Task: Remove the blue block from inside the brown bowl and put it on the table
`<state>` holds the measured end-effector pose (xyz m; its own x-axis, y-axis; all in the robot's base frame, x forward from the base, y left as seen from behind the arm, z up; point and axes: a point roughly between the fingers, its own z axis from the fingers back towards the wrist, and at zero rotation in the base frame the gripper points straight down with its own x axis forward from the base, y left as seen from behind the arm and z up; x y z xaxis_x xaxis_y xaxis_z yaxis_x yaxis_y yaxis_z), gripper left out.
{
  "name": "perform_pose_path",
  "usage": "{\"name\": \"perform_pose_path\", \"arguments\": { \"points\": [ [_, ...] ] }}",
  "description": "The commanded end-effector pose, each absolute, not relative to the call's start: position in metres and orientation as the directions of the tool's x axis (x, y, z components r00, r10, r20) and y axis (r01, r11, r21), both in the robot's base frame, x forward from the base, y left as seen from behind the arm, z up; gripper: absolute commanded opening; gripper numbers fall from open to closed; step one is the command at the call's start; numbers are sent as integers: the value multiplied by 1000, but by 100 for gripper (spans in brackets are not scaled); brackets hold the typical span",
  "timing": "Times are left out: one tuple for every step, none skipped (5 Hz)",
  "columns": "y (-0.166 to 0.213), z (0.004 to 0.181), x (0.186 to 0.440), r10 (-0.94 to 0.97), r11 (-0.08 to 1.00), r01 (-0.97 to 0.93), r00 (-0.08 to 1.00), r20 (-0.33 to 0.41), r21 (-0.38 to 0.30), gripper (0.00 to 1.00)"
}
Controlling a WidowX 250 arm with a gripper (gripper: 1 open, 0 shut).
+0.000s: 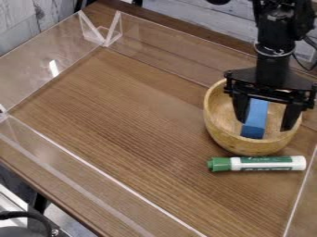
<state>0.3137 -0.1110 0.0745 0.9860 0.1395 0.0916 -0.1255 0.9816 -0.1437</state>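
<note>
A: Where's the blue block rn?
B: Blue block (255, 118) is in the brown bowl (220, 120), lying on the bottom, long way running roughly up-down in the view. Bowl's on the surface (124, 120), right side of the pic.
A: And the gripper?
B: Gripper (259, 111) is over the bowl, coming in from the top right. Fingers spread wide, one each side of the block, approx. Nothing held, afaict. Can't tell if either finger touches the block or the bowl wall.
A: Block fully visible?
B: Nope, top end's partly behind the gripper. Lower part shows fine, bright blue.
A: Anything else nearby?
B: Yep, green-and-white marker (257, 164) on the surface, just below the bowl in the view, lying sideways. Green end's on the left of the pic, w/ white barrel toward the right.
A: Surface itself?
B: Brown wood grain w/ darker streaks, clear wall (50, 153) along the pic's left side. Some black cable (28, 216) at bottom left too, outside that wall.
</note>
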Motion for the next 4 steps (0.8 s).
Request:
{"name": "perform_pose_path", "arguments": {
  "points": [
    [-116,86,319,133,980,-110,982,135,-164,100],
    [-117,86,320,134,980,-110,981,139,-166,100],
    [-117,79,321,138,980,-115,981,139,-165,100],
    [-117,71,321,149,978,-125,978,144,-168,100]
  ]
}}
